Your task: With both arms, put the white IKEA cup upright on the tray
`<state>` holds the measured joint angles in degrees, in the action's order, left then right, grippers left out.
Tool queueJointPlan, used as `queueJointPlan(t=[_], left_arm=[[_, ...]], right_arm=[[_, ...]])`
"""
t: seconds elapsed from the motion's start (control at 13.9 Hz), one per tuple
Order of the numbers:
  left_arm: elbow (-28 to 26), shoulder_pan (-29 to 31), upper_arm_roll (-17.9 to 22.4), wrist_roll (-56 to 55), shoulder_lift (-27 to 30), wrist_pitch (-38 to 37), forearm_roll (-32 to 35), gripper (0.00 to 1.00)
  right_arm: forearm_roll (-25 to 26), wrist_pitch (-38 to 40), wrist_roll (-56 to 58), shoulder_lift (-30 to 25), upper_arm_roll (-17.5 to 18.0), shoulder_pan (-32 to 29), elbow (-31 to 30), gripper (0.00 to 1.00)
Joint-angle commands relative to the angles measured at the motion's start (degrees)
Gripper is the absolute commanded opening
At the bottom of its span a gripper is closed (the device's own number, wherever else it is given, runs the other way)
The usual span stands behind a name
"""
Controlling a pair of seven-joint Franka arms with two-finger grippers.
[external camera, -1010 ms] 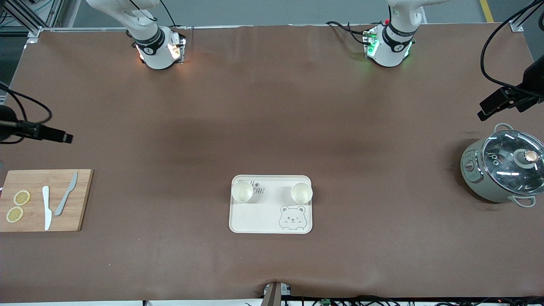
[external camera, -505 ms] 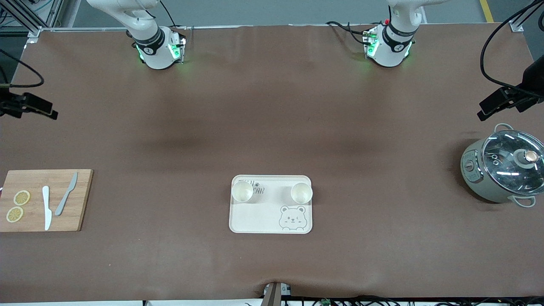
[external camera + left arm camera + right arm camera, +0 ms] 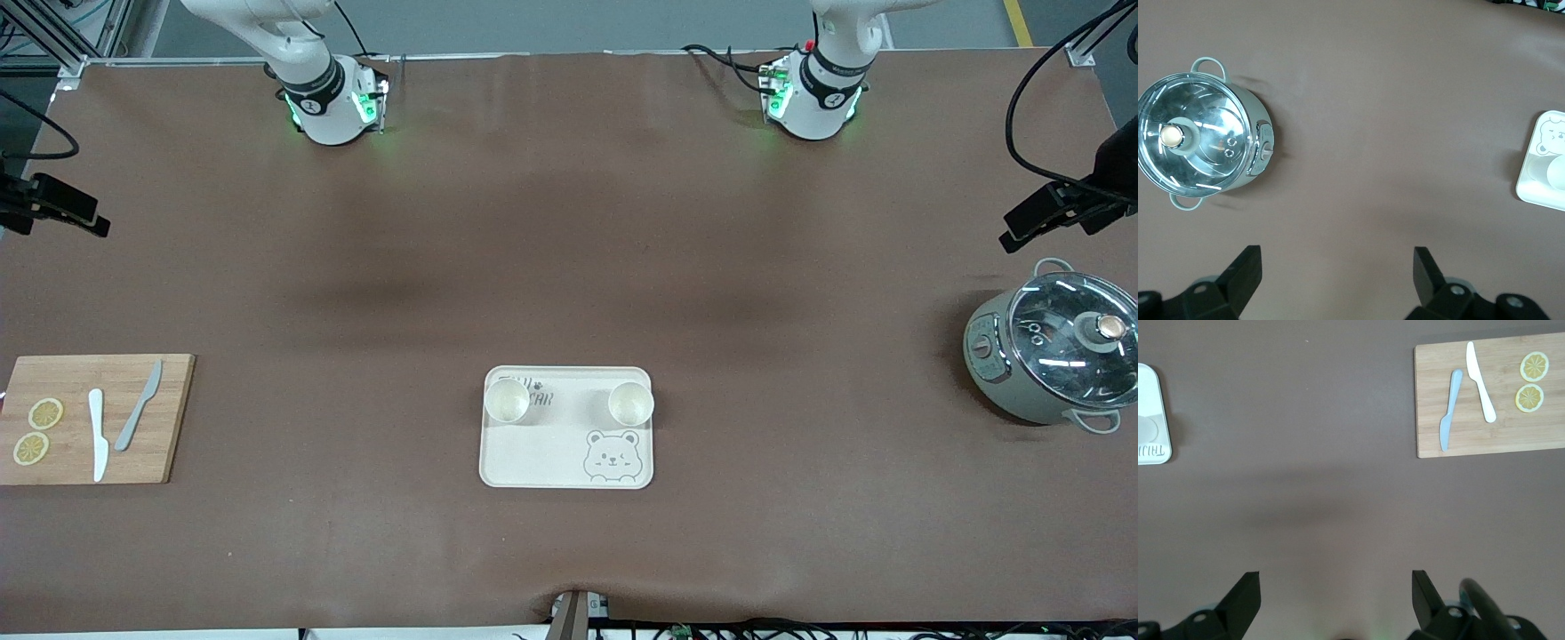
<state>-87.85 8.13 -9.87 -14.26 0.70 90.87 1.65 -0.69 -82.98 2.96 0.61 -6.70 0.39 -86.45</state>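
The cream tray with a bear face lies mid-table, nearer to the front camera than the arm bases. Two white cups stand upright on it, along its edge farther from the camera: one toward the right arm's end, one toward the left arm's end. My left gripper hangs open and empty high over bare table beside the pot; the tray's corner shows at the frame's edge. Toward the cutting board's end, the right gripper is also open and empty over bare table, with the tray's edge in view.
A wooden cutting board with two knives and two lemon slices lies at the right arm's end of the table. A grey-green pot with a glass lid stands at the left arm's end. Brown cloth covers the table.
The right arm's gripper has drawn back toward the robots' side of the table, and its base light went from orange to green. The left arm, tray and cups have not moved.
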Motion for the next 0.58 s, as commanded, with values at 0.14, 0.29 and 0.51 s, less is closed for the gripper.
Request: queueJointPlan(t=[0.14,0.29,0.51], left_arm=[[0.6,0.0,-0.5,0.8,0.2,-0.7,0.6,1.0],[0.8,0.0,-0.6,0.9,0.2,-0.7,0.6,1.0],[0.8,0.0,-0.5,0.5,0.2,-0.7,0.2,1.0]], right_arm=[[1.1,0.9,0.4,0.2,0.5,-1.2,1.2,1.0],[1.0,0.5,0.1,-0.4,0.6,-1.2,0.5,1.0],[0.5,0.7,-0.2,-0.7,0.6,-1.0,0.1,1.0]])
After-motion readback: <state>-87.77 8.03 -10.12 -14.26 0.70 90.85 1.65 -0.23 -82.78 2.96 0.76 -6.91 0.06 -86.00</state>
